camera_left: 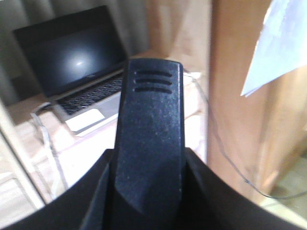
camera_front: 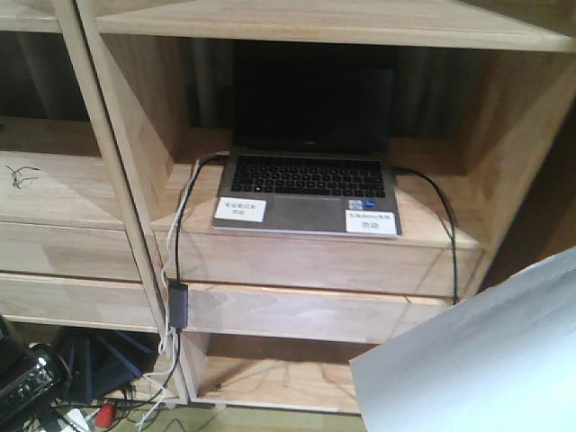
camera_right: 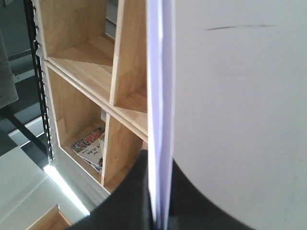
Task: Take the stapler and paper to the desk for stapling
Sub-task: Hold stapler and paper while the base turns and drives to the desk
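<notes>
**A:** Start at our right gripper (camera_right: 160, 218). What do we have there?

**B:** Its jaws are closed thin on the paper (camera_right: 240, 120). We see the stack edge-on, rising straight out from between the jaws. Its broad face fills the right of the wrist view.

**A:** And our left gripper (camera_left: 149, 201)?

**B:** A black bar with three grooves near its far end sticks out from the middle of it. We take that for the stapler (camera_left: 152, 120), clamped, though the jaw tips are hidden under it and no orange patch shows. Its long axis points straight ahead, away from the wrist and toward the laptop (camera_left: 72, 57).

**A:** So both things sit in our jaws. What does the next move turn on?

**B:** On where the desk lies, and we cannot see it in any view. Ahead of us is only the shelf (camera_front: 297, 261) with the laptop on it. The paper hangs in front of the shelf at the lower right of the front view.

**A:** Then we cannot say which arm is nearer.

**B:** No. We judge that we must turn away from the shelf, without letting the sheet's free end catch the woodwork.
</notes>
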